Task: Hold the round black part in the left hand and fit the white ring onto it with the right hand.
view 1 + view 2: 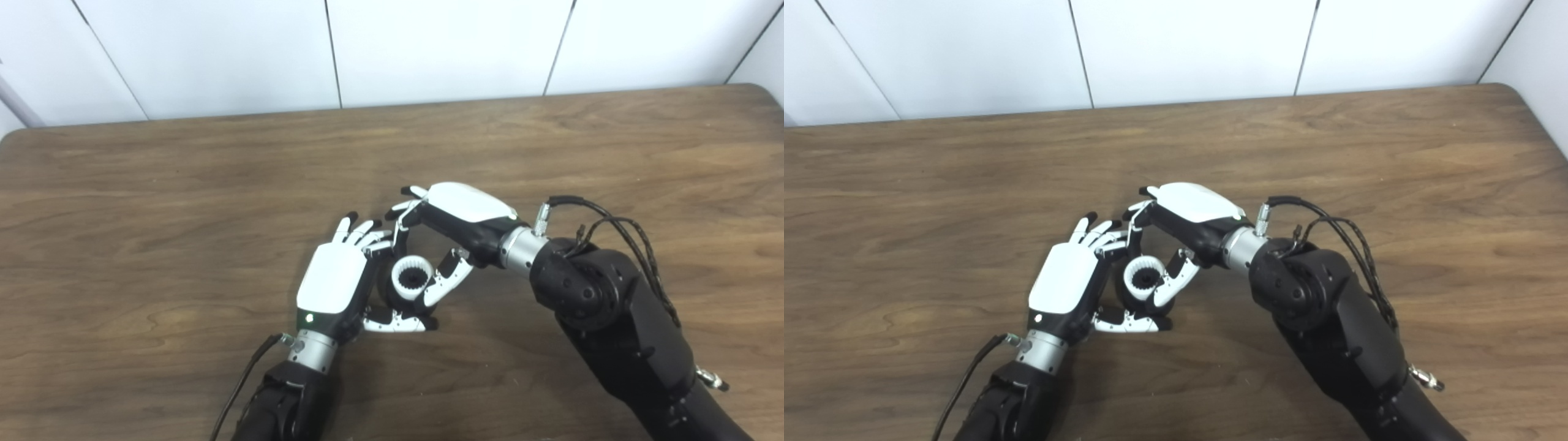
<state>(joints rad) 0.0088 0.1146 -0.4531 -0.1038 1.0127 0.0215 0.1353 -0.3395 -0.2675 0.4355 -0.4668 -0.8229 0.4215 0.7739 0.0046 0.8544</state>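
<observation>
- Left robot hand [334,282], white-backed, near the middle of the worktop, curled around the round black part [392,294]; thumb stretched out beneath it toward the right, fingertips reaching up behind.
- Right robot hand [456,220] arched over from the right, thumb and fingers closed on the white ring [411,277], pinching it from the near right side and the far side.
- White ring toothed on its inner edge, seated on top of the round black part, between the two hands; cannot tell whether fully pressed home.
- Round black part mostly hidden by ring and fingers; only dark edges visible at left and below.
- Black cables [618,233] looping off the right wrist; one black cable [242,383] trailing from the left wrist.
- Worktop [184,202] of dark brown wood grain with rounded far corners, bare around the hands.
- Behind it, a white panelled wall [441,43] with thin dark seams.
</observation>
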